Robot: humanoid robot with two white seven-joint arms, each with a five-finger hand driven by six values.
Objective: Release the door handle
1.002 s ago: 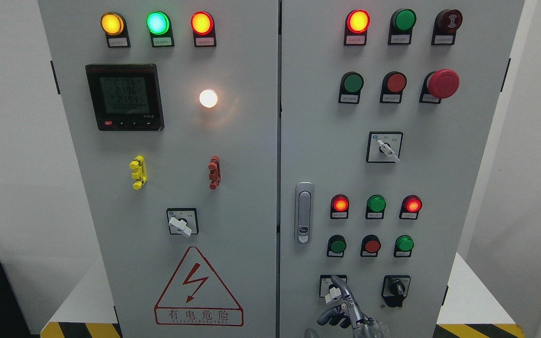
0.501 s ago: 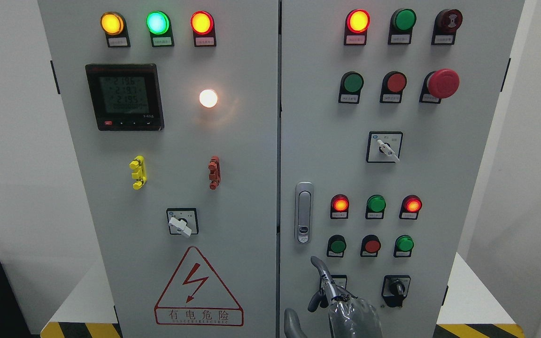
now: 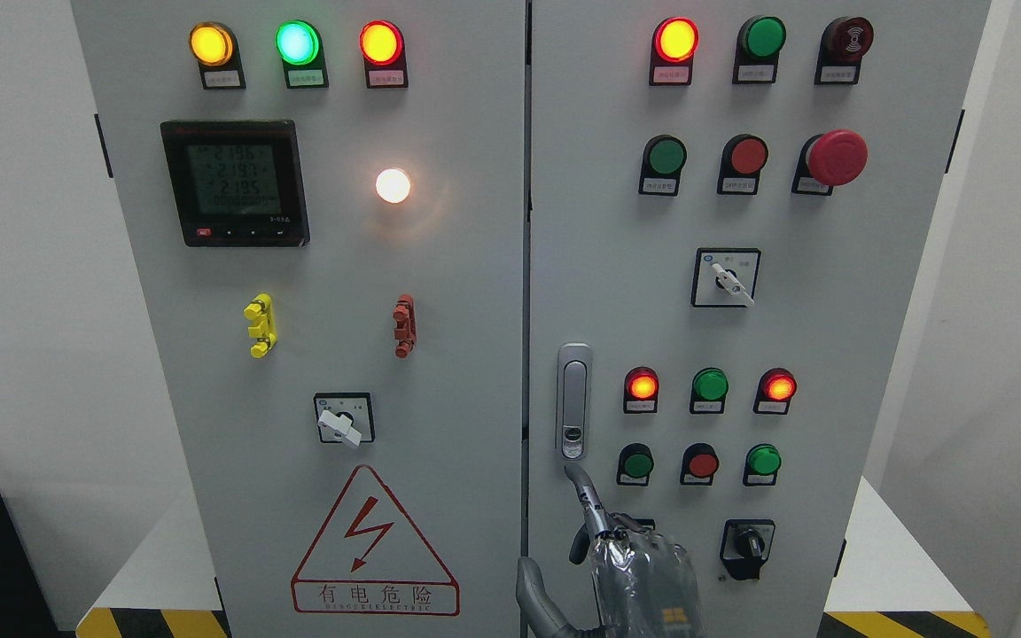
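Your right hand [image 3: 626, 558] has climbed from the bottom edge of the right door [image 3: 830, 354] and now points one finger [image 3: 583, 496] just under the handle [image 3: 573, 400]. It holds nothing, other fingers curled. The handle sits flat by the door's left edge, so nothing to let go yet.

The cabinet doors [image 3: 440, 292] are showing smooth, matt grey painted metal. The door handle [image 3: 573, 400] is gleaming like brushed silver metal. The indicator lamps [image 3: 296, 42] are glowing through glossy plastic lenses. The hand [image 3: 612, 554] is wearing shiny grey metal fingers [image 3: 583, 496] under clear glossy wrap.
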